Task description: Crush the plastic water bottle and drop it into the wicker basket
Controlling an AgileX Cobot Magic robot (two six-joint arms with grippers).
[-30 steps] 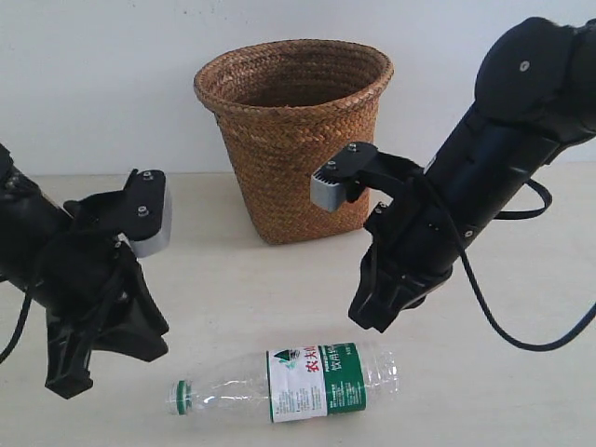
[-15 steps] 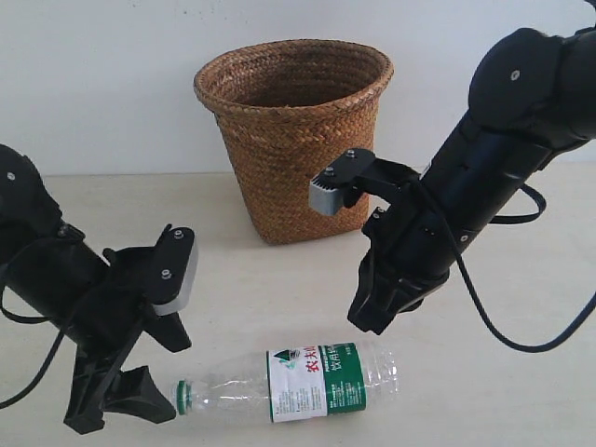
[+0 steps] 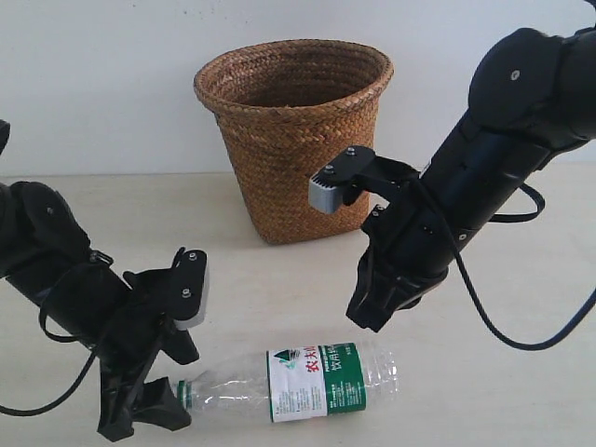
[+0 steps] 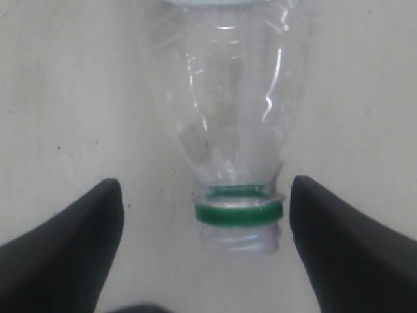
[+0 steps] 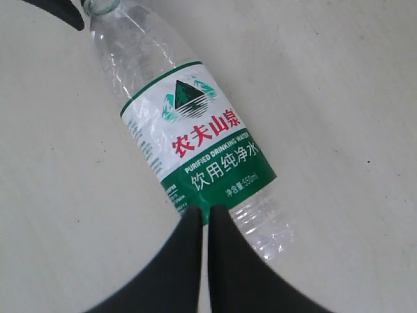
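Note:
The clear plastic water bottle [image 3: 312,380] lies on its side on the table in front of the wicker basket [image 3: 293,140], uncrushed. Its neck [image 4: 238,212] carries a green ring, and the threaded mouth is bare, with no cap showing. My left gripper [image 3: 154,413] is open at table height, its two fingers standing on either side of the neck [image 4: 205,186] without touching it. Above the bottle's label end [image 5: 195,143], my right gripper [image 3: 368,318] hovers shut with nothing in it [image 5: 205,210].
The basket stands upright at the back, near the white wall, and what is inside it does not show. The pale tabletop [image 3: 521,372] stretches out to the right of the bottle. A tip of the left gripper's finger [image 5: 58,10] shows in the right wrist view.
My left gripper has dropped and moved right, from beside the bottle's mouth to straddling its neck. The right arm and the bottle have hardly moved.

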